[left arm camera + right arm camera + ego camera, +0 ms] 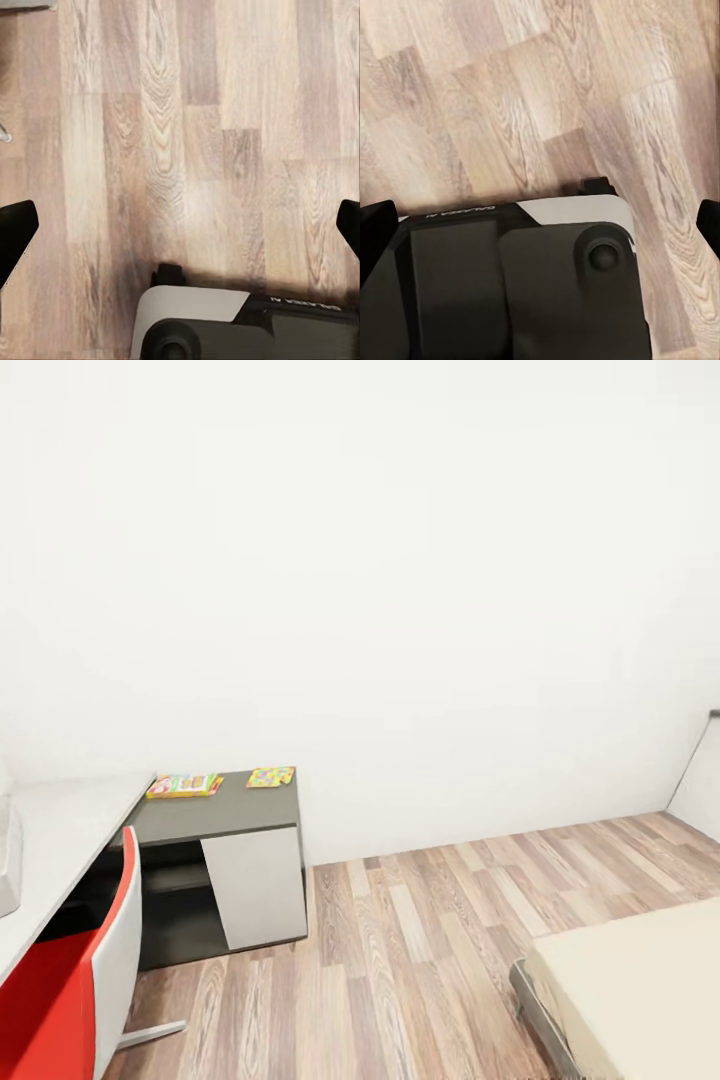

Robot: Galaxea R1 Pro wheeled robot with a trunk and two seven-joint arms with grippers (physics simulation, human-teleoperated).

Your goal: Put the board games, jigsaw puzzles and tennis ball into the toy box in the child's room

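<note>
On the dark grey end of the table (200,815), by the wall, lies a jigsaw puzzle (271,776) of small coloured pieces. Left of it is a flat yellow, red and green toy (183,785); I cannot tell whether it is a game or a puzzle. A light grey wall of the toy box (8,855) pokes in at the left edge on the light grey top. A corner of the beige bed (640,990) shows at lower right, bare. My left gripper (180,229) hangs open over the plank floor. My right gripper (540,225) is open too, above my own base. The tennis ball is out of view.
A red chair with a white back (110,950) stands in front of the table at lower left. Wood-plank floor (420,940) stretches between the table and the bed. A white wall closes the far side. My dark base (247,330) sits under both grippers.
</note>
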